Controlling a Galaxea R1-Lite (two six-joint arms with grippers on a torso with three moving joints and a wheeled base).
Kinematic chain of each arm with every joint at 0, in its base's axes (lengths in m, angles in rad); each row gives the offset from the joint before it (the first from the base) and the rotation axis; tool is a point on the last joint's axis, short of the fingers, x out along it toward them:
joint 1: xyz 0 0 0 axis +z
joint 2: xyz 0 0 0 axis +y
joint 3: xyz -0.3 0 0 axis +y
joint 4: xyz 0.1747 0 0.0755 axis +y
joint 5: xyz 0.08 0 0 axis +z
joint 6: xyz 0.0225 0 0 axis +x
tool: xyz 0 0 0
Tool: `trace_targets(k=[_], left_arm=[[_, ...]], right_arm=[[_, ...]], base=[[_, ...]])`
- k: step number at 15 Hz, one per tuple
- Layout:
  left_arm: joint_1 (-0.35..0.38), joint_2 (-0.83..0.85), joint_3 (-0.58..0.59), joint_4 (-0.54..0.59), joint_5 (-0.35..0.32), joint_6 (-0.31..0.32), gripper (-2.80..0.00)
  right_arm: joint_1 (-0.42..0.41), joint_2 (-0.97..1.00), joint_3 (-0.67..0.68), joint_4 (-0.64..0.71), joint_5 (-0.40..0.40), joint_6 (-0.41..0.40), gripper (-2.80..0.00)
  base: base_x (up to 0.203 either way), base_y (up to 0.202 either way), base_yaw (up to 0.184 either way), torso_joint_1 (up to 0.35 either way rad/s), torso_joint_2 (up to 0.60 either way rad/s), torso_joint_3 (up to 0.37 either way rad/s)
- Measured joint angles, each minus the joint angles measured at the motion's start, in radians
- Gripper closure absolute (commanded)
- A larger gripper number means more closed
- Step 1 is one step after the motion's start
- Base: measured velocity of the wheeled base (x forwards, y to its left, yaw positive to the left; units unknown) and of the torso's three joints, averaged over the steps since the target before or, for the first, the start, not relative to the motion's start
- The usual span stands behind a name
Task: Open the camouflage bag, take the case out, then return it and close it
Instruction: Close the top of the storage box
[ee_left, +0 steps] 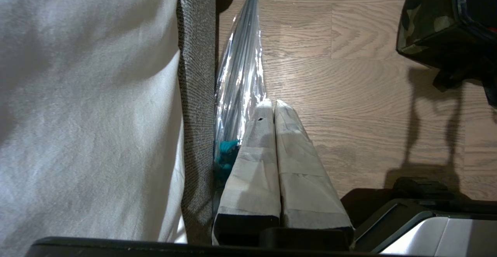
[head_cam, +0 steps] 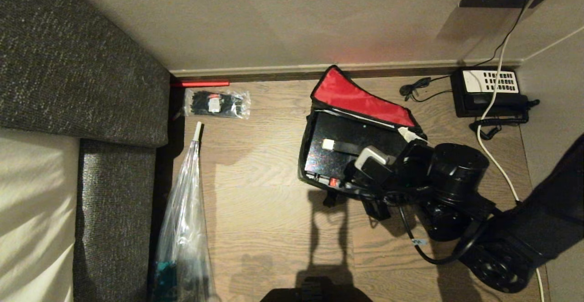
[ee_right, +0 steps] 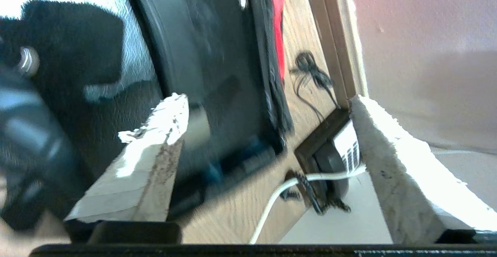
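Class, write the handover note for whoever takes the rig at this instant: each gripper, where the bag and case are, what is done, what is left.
Right gripper: open, empty, over the bag by its right edge.
Left gripper: shut, parked beside the sofa.
Bag: on the floor, lid up against the wall.
Case: lying flat inside the bag.
Done: bag open, case in it.
Left: lower the lid and zip it.

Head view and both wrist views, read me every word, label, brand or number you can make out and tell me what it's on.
No text can be read in any view.
Black telephone with white keypad: key markings too small to read.
Clear packet of black ties: small red and white label, too blurred to read.
Flat black case in the open camouflage bag: a white tag, no legible print.
Black cable by the right arm: small pale tag, unreadable.
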Motion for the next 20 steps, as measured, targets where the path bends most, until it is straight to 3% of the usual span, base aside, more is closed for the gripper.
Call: trace_targets(k=[3, 4, 5, 9, 11, 13, 16, 20], left_arm=[[0.0, 0.0, 0.0, 0.0, 0.0, 0.0, 0.0], [0.0, 0.0, 0.0, 0.0, 0.0, 0.0, 0.0], [0.0, 0.0, 0.0, 0.0, 0.0, 0.0, 0.0], [0.0, 0.0, 0.0, 0.0, 0.0, 0.0, 0.0], [0.0, 0.0, 0.0, 0.0, 0.0, 0.0, 0.0], [0.0, 0.0, 0.0, 0.0, 0.0, 0.0, 0.0], [0.0, 0.0, 0.0, 0.0, 0.0, 0.0, 0.0], [0.0, 0.0, 0.0, 0.0, 0.0, 0.0, 0.0]], right_arm=[[0.009, -0.166, 0.11, 0.054, -0.01, -0.001, -2.8], [0.01, -0.227, 0.138, 0.089, -0.019, -0.001, -1.15], [0.01, -0.293, 0.166, 0.131, -0.031, -0.001, 0.0], [-0.006, -0.595, 0.243, 0.389, -0.127, 0.033, 0.0], [-0.03, -0.705, 0.26, 0.562, -0.235, 0.144, 0.0], [-0.043, -0.769, 0.264, 0.723, -0.357, 0.314, 0.0], [-0.047, -0.839, 0.247, 0.967, -0.352, 0.526, 0.0], [-0.05, -1.005, 0.214, 1.333, -0.318, 0.608, 0.0]], base=[[0.0, 0.0, 0.0, 0.0, 0.0, 0.0], [0.0, 0.0, 0.0, 0.0, 0.0, 0.0], [0.0, 0.0, 0.0, 0.0, 0.0, 0.0], [0.0, 0.0, 0.0, 0.0, 0.0, 0.0], [0.0, 0.0, 0.0, 0.0, 0.0, 0.0], [0.0, 0.0, 0.0, 0.0, 0.0, 0.0], [0.0, 0.0, 0.0, 0.0, 0.0, 0.0], [0.0, 0.0, 0.0, 0.0, 0.0, 0.0]])
